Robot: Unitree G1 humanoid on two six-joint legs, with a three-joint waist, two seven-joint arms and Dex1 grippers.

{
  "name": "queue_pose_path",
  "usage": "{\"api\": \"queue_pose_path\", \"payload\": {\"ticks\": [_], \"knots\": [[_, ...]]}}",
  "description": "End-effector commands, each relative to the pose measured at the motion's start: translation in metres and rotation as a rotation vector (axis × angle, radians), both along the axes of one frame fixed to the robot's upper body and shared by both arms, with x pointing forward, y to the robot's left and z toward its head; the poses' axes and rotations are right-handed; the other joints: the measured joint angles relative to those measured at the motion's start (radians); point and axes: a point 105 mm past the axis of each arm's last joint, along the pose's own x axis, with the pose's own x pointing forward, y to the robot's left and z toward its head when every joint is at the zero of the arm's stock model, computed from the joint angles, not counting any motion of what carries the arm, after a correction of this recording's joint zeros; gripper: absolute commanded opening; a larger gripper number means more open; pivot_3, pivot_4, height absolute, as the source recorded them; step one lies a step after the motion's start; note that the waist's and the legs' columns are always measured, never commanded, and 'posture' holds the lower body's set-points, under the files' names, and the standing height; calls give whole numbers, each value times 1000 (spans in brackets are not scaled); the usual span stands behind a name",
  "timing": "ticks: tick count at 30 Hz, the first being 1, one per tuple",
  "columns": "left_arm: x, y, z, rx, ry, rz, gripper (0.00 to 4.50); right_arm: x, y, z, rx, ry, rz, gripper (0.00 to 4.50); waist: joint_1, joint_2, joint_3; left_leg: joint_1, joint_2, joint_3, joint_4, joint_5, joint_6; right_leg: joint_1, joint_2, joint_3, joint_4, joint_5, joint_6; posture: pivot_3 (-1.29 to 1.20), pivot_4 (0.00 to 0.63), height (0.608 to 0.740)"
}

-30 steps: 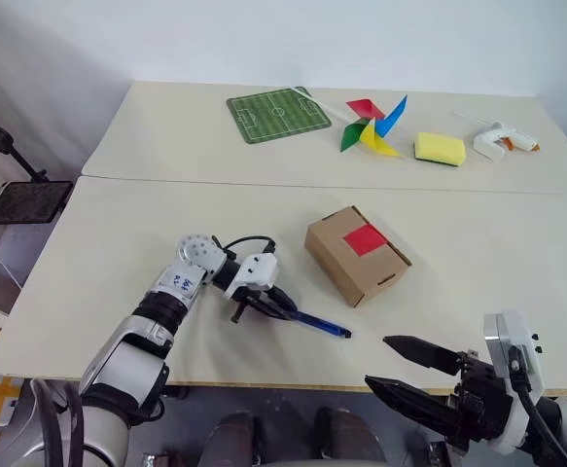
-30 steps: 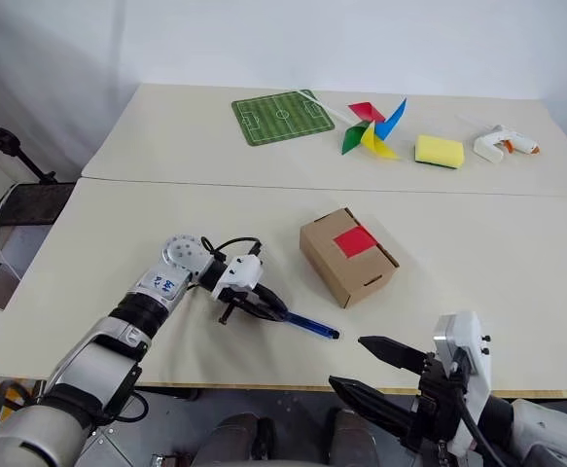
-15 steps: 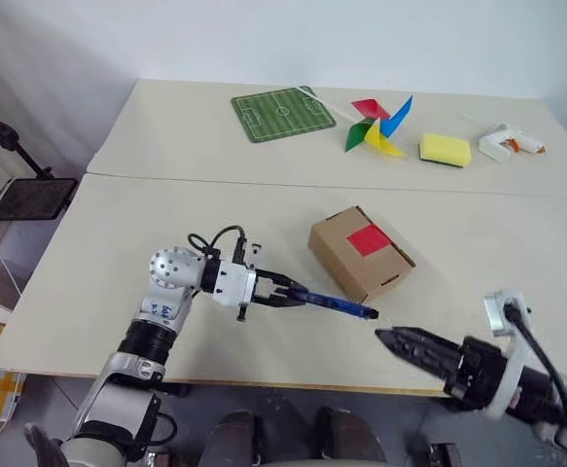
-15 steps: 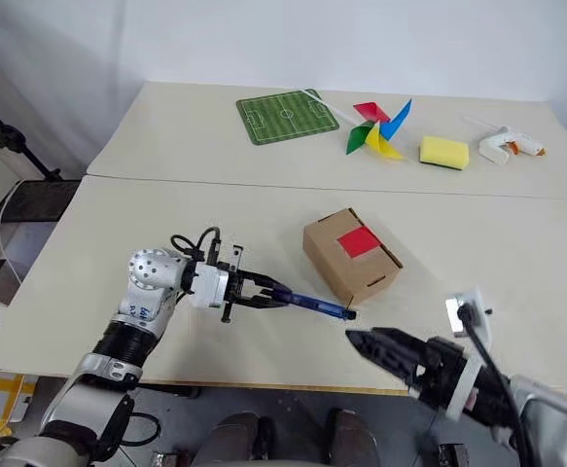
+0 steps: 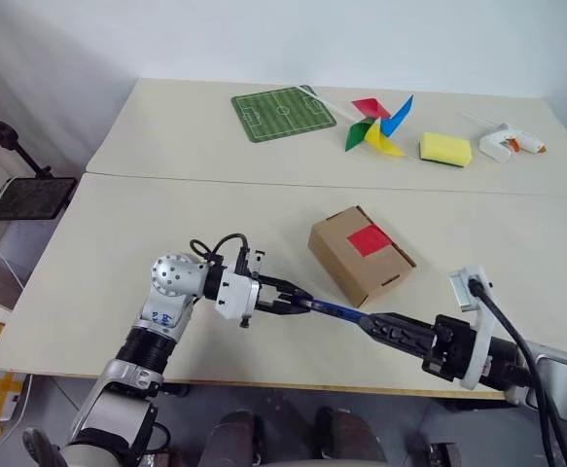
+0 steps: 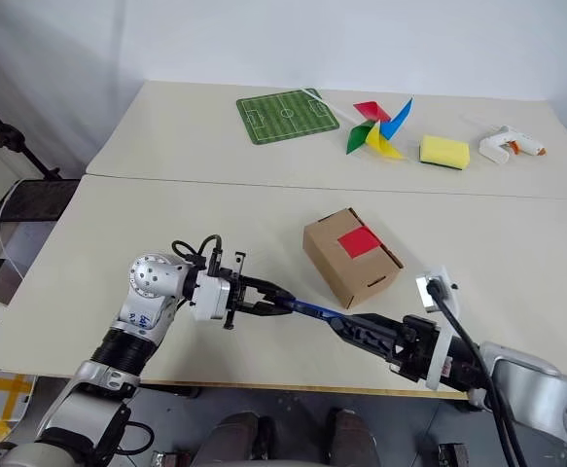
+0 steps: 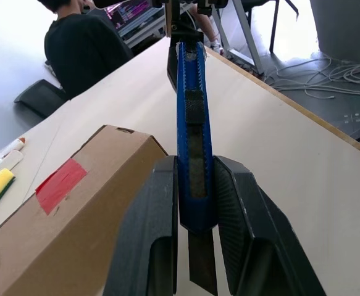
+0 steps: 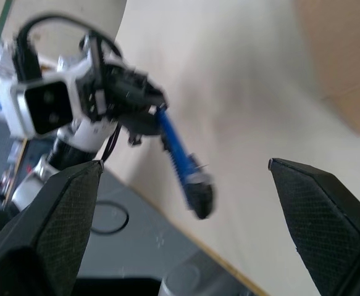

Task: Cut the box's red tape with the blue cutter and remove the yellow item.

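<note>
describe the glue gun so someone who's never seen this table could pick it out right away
Start at the far table, the one bearing the green football-pitch mat. Follow the row of things from the mat toward the robot's right: pinwheel, yellow sponge, then the glue gun at the end. It is the only white, pistol-shaped thing there, with an orange tip.

Blue cutter [image 5: 334,309] level beside closed box [image 5: 359,253].

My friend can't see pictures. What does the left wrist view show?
The left tool grips a blue cutter between two black fingers. Beside it sits a brown box with red tape on top, on a pale table.
</note>
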Motion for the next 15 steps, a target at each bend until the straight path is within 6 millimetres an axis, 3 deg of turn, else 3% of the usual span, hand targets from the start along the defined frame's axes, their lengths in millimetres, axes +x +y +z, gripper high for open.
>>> {"api": "queue_pose_path", "payload": {"ticks": [1,7,15], "knots": [[-4,-4,4,-8,-37,-13,763,-1,7,4,3,-8,38,4500,0,0,0,0,0,0,0,0,0,0,0,0,0,0,0,0,150,740],[-3,-4,2,2,-40,-12,763,3,12,3,12,-10,41,4500,0,0,0,0,0,0,0,0,0,0,0,0,0,0,0,0,150,740],[6,-3,3,-1,-37,27,715,6,16,0,14,-15,51,1985,0,0,0,0,0,0,0,0,0,0,0,0,0,0,0,0,150,740]]}}
